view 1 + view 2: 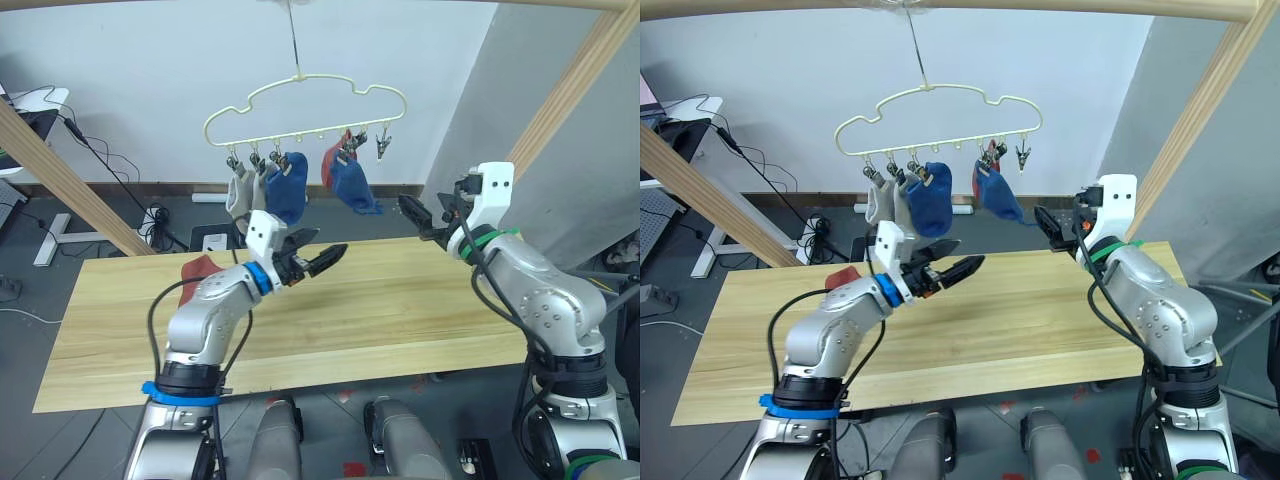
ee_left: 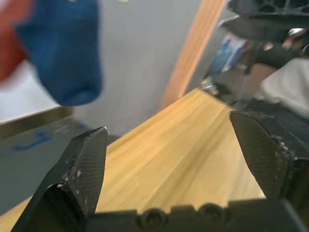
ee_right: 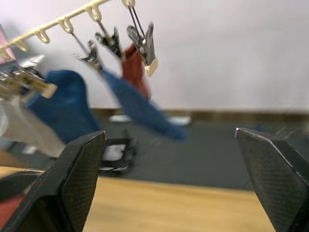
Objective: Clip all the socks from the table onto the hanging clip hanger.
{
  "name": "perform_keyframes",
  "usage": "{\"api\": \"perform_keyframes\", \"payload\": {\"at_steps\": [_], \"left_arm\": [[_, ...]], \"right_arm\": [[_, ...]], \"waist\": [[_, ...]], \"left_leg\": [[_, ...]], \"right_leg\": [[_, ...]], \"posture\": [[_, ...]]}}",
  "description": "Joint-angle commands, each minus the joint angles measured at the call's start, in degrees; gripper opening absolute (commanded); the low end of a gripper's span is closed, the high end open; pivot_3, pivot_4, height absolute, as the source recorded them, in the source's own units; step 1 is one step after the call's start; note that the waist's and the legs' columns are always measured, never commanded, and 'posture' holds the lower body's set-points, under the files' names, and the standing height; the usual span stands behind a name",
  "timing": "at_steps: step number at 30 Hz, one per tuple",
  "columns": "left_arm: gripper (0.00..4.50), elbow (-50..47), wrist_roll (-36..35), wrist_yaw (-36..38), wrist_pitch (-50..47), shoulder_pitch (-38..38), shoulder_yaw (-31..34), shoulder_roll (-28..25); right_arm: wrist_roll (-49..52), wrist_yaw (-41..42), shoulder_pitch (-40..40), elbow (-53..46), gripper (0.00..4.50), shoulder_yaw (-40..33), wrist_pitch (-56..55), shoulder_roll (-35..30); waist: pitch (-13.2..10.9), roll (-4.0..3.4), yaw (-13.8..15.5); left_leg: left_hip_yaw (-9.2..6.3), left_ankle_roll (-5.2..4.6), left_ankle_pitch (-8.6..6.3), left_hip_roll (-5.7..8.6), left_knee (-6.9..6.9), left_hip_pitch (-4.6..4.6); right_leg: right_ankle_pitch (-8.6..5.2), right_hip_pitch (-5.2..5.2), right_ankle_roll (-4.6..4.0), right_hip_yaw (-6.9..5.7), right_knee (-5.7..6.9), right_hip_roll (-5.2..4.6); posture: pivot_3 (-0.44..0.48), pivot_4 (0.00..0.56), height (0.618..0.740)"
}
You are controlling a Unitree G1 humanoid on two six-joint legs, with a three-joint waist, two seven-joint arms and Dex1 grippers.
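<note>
The pale-yellow clip hanger (image 1: 305, 100) hangs above the table's far edge. Clipped to it are two light grey socks (image 1: 238, 192), a blue sock (image 1: 288, 188), a rust-red sock (image 1: 329, 165) and another blue sock (image 1: 353, 187). One rust-red sock (image 1: 197, 268) lies on the table (image 1: 400, 310) at the back left, partly hidden by my left arm. My left gripper (image 1: 332, 242) hovers open and empty over the table's middle, below the hanger. My right gripper (image 1: 410, 216) is open and empty at the table's far edge, right of the hanging socks (image 3: 130, 104).
The rightmost clip (image 1: 383, 146) on the hanger holds nothing. Slanted wooden poles (image 1: 60, 175) (image 1: 575, 85) of the frame rise on both sides of the table. Cables and a desk leg lie on the floor at the back left.
</note>
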State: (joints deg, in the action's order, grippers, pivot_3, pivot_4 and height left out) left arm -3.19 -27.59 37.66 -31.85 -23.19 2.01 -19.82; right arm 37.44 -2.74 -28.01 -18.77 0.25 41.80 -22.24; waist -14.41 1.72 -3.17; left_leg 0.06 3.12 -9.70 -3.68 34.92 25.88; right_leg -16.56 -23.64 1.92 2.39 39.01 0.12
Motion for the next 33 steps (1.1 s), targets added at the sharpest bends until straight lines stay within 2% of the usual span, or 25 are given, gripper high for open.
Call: {"api": "perform_keyframes", "payload": {"at_steps": [1, 4, 6, 7, 10, 17, 25, 33], "left_arm": [[4.5, -5.45, 1.19, -0.63, 0.03, 1.12, 0.89, -3.11], [4.5, -9.43, 1.09, 0.05, 3.05, 2.22, 2.91, -5.52], [4.5, -11.42, -1.49, -1.46, 2.81, 2.2, 5.5, -4.62], [4.5, -12.17, -1.92, -2.17, 2.74, 2.34, 6.13, -4.26], [4.5, -14.22, -3.5, -3.22, 2.13, 2.88, 7.17, -3.52], [4.5, -19.87, -10.0, -3.97, -1.13, 4.8, 7.76, -2.2], [4.5, -21.64, -11.41, -5.24, -1.74, 5.6, 7.82, -3.25], [4.5, -22.87, -12.35, -5.67, -2.35, 5.89, 7.87, -3.88]], "right_arm": [[-9.71, 0.14, 0.31, -0.81, 3.87, 3.23, -8.52, 2.26], [-17.8, -1.77, -1.21, 2.41, 2.85, 6.47, -14.22, 6.07], [-20.53, -2.29, -2.33, 5.14, 2.85, 6.41, -17.13, 8.88], [-21.79, -2.24, -2.89, 6.65, 2.32, 6.23, -18.45, 9.91], [-24.92, -1.68, -4.51, 10.49, 1.47, 5.72, -21.32, 11.98], [-28.97, -1.44, -9.22, 18.71, 1.47, 3.59, -26.65, 15.63], [-32.36, -2.81, -14.77, 28.19, 1.47, 1.31, -31.27, 18.57], [-32.8, -1.83, -16.79, 31.65, 1.47, 0.24, -33.13, 20.48]], "waist": [[0.0, 0.0, 0.0], [-0.01, 0.0, 0.06], [-0.01, 0.01, 0.39], [-0.01, 0.01, 0.56], [-0.01, 0.01, 1.35], [-0.02, 0.01, 1.68], [-0.02, 0.01, 1.73], [-0.02, 0.01, 1.84]], "left_leg": [[0.0, 0.0, 0.0, -0.01, 0.0, 0.0], [0.0, 0.01, 0.0, -0.02, -0.01, 0.0], [0.0, 0.02, 0.01, -0.02, -0.02, 0.0], [0.01, 0.02, 0.01, -0.03, -0.01, 0.0], [0.02, 0.02, 0.01, 0.01, 0.0, -0.02], [0.01, 0.02, 0.01, 0.02, -0.01, -0.01], [0.0, 0.03, 0.01, 0.01, -0.01, -0.05], [0.0, 0.03, 0.01, 0.01, -0.02, -0.04]], "right_leg": [[0.0, 0.0, 0.0, 0.0, 0.0, 0.0], [0.01, -0.01, -0.02, 0.0, 0.0, 0.0], [0.03, -0.02, -0.05, -0.01, 0.01, -0.03], [0.03, -0.02, -0.05, -0.02, 0.01, -0.03], [0.07, 0.01, -0.12, -0.01, 0.02, -0.08], [0.15, 0.02, -0.26, -0.04, 0.01, -0.09], [0.15, 0.03, -0.27, -0.04, 0.04, -0.09], [0.15, 0.03, -0.27, -0.05, 0.04, -0.1]], "posture": [[-0.031, 0.237, 0.74], [-0.002, 0.249, 0.74], [0.003, 0.254, 0.74], [0.014, 0.255, 0.74], [0.02, 0.259, 0.74], [0.043, 0.258, 0.74], [0.066, 0.254, 0.74], [0.076, 0.246, 0.74]]}}
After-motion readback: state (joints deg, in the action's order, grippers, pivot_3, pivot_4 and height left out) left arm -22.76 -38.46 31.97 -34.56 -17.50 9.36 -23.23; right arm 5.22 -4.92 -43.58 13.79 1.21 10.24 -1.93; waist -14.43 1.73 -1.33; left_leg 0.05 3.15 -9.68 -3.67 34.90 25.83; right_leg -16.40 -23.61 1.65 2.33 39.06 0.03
